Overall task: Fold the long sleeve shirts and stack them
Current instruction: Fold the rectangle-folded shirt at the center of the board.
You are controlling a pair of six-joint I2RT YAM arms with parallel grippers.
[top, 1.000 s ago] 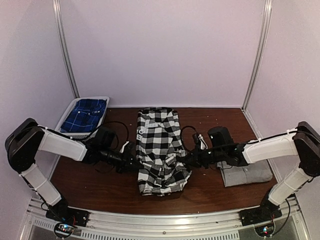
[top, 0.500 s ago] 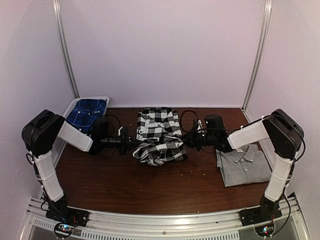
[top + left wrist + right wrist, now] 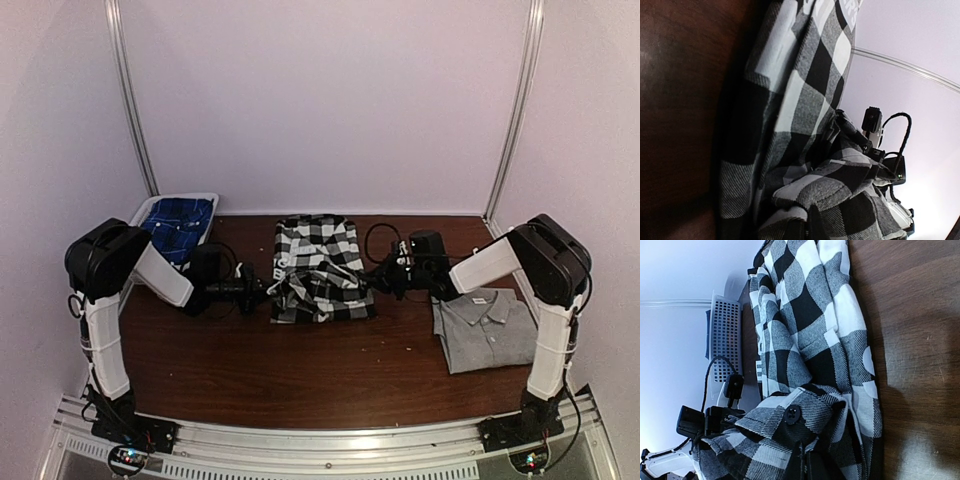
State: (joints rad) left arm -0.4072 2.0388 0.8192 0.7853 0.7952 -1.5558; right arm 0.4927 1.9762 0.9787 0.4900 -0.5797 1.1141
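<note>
The left end effector and right end effector pinch the near hem of the checked shirt, mid-fold at the centre of the table. Next, the hem probably needs laying flat, then releasing.

At my ten o'clock, on the far corner of the brown wooden table, sits a white slotted basket with a blue checked cloth lying inside it.
</note>
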